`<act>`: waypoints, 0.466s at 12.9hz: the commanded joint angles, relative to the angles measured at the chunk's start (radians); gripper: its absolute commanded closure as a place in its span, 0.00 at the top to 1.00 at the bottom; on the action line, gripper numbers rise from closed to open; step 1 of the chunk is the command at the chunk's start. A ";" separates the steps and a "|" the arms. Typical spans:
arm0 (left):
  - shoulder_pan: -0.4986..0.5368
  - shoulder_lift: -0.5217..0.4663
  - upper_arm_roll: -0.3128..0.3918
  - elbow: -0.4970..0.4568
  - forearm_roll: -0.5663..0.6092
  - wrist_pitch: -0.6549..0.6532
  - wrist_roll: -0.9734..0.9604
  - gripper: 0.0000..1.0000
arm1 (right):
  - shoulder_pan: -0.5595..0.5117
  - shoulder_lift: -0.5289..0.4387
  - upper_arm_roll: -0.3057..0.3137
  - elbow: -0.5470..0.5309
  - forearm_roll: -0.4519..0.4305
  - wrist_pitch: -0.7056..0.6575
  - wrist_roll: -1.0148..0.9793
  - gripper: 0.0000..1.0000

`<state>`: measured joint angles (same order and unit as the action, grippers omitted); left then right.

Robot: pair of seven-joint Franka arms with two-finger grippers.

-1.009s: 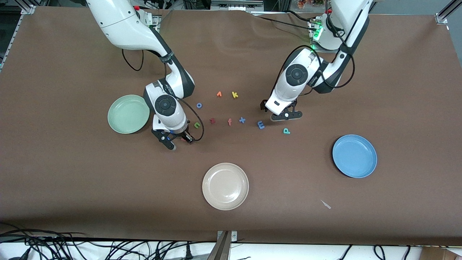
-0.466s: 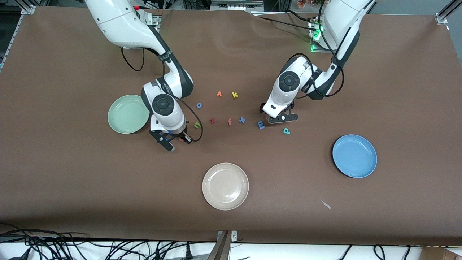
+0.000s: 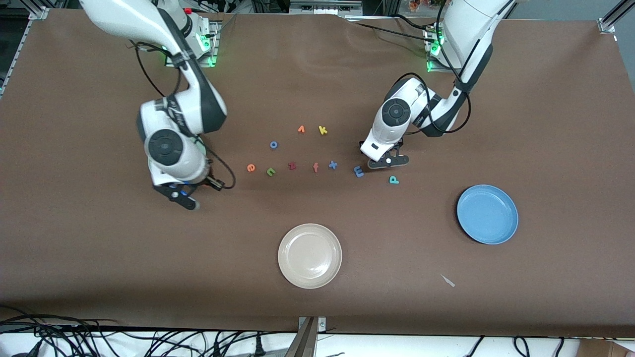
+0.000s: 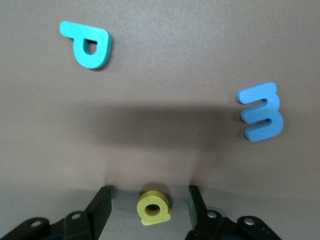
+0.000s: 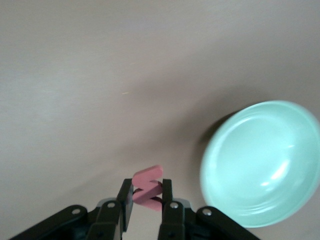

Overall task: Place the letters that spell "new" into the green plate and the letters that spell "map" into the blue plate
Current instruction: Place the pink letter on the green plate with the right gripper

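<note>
My right gripper (image 5: 146,186) is shut on the salmon-red w (image 5: 148,175), in the air beside the green plate (image 5: 260,165). In the front view the right gripper (image 3: 198,191) and its arm hide that plate. The orange e (image 3: 251,167) and green n (image 3: 271,171) lie on the table. My left gripper (image 4: 150,192) is open and low at the table, one finger on each side of the yellow a (image 4: 161,215), not touching it. The blue m (image 4: 274,114) and teal p (image 4: 102,49) lie close by. The blue plate (image 3: 487,214) stands toward the left arm's end.
A beige-white plate (image 3: 310,255) sits nearer the front camera, mid-table. Other loose letters lie in the middle: dark red z (image 3: 292,165), salmon f (image 3: 315,167), blue x (image 3: 333,164), blue o (image 3: 274,145), yellow k (image 3: 323,130), and a small orange piece (image 3: 301,129).
The right gripper shut on the w, rose and swung toward the green plate, uncovering the orange e. The left gripper shifted a little over the yellow a and its fingers drew closer together.
</note>
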<state>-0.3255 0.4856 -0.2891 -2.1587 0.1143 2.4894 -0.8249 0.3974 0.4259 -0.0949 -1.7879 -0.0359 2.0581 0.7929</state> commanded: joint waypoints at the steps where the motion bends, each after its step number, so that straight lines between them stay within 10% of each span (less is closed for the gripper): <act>1: -0.001 -0.009 -0.007 -0.013 0.031 -0.003 -0.031 0.63 | 0.001 -0.123 -0.067 -0.167 0.051 0.002 -0.192 0.07; 6: -0.001 -0.009 -0.007 -0.013 0.024 -0.003 -0.031 0.47 | 0.001 -0.191 -0.137 -0.515 0.054 0.317 -0.359 0.07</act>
<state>-0.3256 0.4847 -0.2963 -2.1571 0.1143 2.4905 -0.8359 0.3923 0.2733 -0.2312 -2.1336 0.0035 2.1951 0.4697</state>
